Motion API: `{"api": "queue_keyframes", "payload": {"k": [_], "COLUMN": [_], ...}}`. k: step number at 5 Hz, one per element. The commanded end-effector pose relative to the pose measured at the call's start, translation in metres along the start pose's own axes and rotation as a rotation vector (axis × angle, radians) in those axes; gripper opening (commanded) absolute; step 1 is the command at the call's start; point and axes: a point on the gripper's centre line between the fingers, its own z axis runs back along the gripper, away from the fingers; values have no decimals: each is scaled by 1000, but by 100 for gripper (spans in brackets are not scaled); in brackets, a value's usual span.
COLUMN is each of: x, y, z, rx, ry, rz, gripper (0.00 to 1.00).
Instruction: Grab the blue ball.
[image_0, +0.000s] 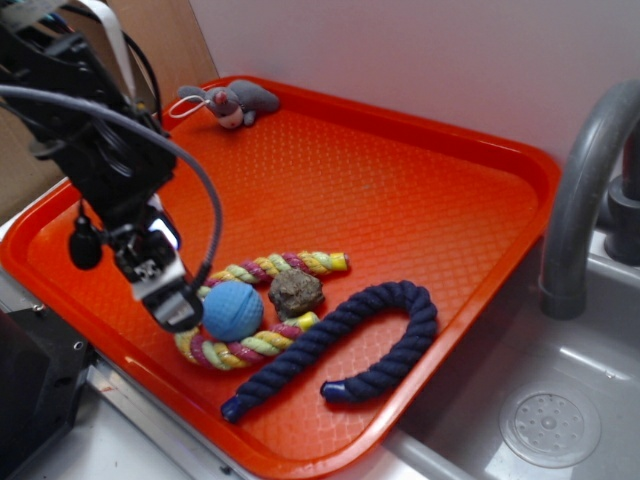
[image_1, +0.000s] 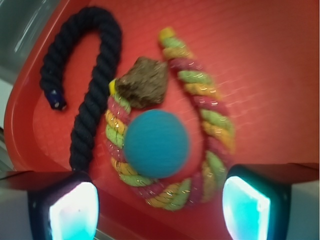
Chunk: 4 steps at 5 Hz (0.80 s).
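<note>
The blue ball (image_0: 233, 310) lies on the orange tray (image_0: 400, 190), nested in the bend of a multicoloured rope (image_0: 262, 345). In the wrist view the blue ball (image_1: 156, 143) sits centred just ahead of my gripper (image_1: 160, 210). The gripper (image_0: 172, 305) is open and empty, hovering just left of the ball, its fingers (image_1: 74, 212) spread wide. A brownish-grey lump (image_0: 296, 293) touches the rope beside the ball; it also shows in the wrist view (image_1: 143, 82).
A dark navy rope (image_0: 350, 345) curves to the right of the ball, but to its left in the wrist view (image_1: 90, 75). A grey plush mouse (image_0: 232, 102) lies at the tray's far corner. A sink (image_0: 545, 420) and grey tap (image_0: 585, 190) stand right of the tray.
</note>
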Motion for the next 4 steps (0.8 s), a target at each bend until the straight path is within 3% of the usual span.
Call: {"api": "queue_keyframes", "payload": {"k": [1, 2, 3, 4], "x": [8, 8, 4, 0], "y": [-5, -4, -1, -12], "z": [-18, -20, -30, -35], "rx": [64, 100, 58, 85], "ry": [-132, -116, -34, 8], "rz": [-263, -283, -247, -276], "gripper": [100, 100, 97, 0]}}
